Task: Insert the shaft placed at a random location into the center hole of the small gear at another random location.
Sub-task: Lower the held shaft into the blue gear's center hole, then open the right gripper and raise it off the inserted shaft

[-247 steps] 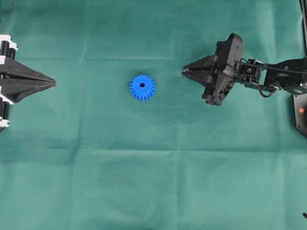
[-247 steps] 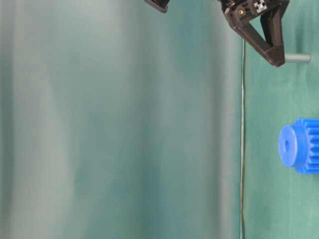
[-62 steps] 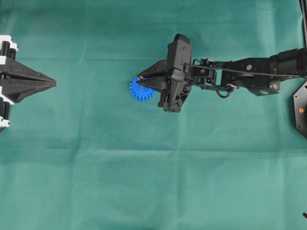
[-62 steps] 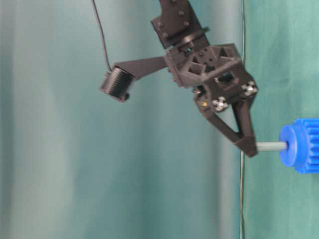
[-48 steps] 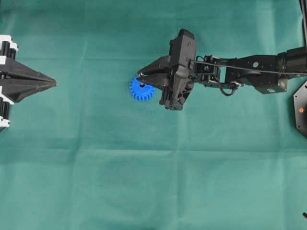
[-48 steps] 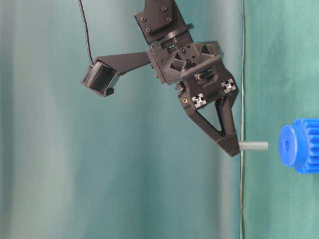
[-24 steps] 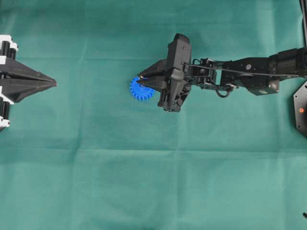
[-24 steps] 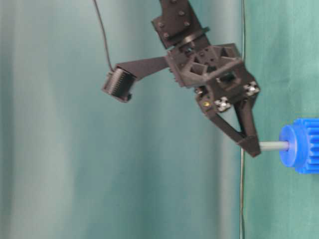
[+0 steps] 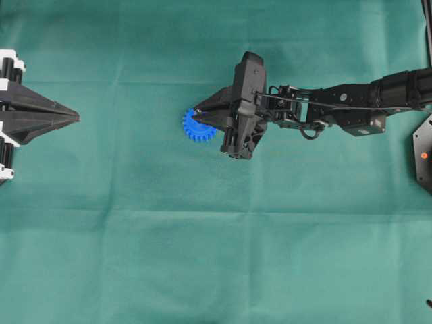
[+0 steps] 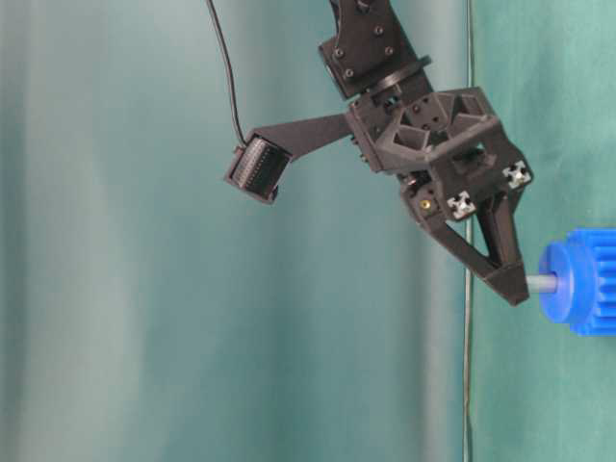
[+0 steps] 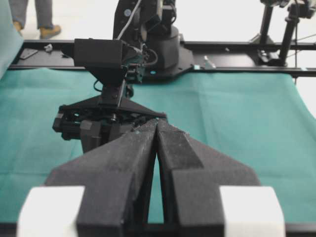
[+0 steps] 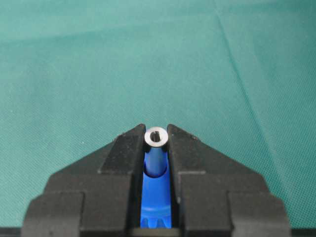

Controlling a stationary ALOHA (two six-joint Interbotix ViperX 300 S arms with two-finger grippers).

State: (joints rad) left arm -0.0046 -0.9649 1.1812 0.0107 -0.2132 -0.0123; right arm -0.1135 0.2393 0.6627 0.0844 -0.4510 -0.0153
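Note:
The small blue gear (image 9: 196,128) lies flat on the green cloth, left of the middle. My right gripper (image 9: 196,113) reaches over it and is shut on the shaft, a silvery-grey pin (image 12: 156,137) held upright between its fingertips. In the table-level view a short length of the shaft (image 10: 541,283) shows between the gripper (image 10: 515,289) and the gear's hub (image 10: 561,281); its lower end is inside the hub. The center hole is hidden by the shaft. The gear also shows between the fingers (image 12: 157,197). My left gripper (image 9: 75,118) is shut and empty at the far left edge, also shown in its wrist view (image 11: 156,124).
Green cloth (image 9: 216,243) covers the whole table. A black base plate (image 9: 424,155) sits at the right edge. The right arm (image 9: 337,108) stretches across from the right. A black rail (image 11: 237,45) runs along the table's far side.
One second ago the shaft hung clear of the gear. The right gripper has since brought it down into the hub, and less of the shaft shows now. The left arm has not moved.

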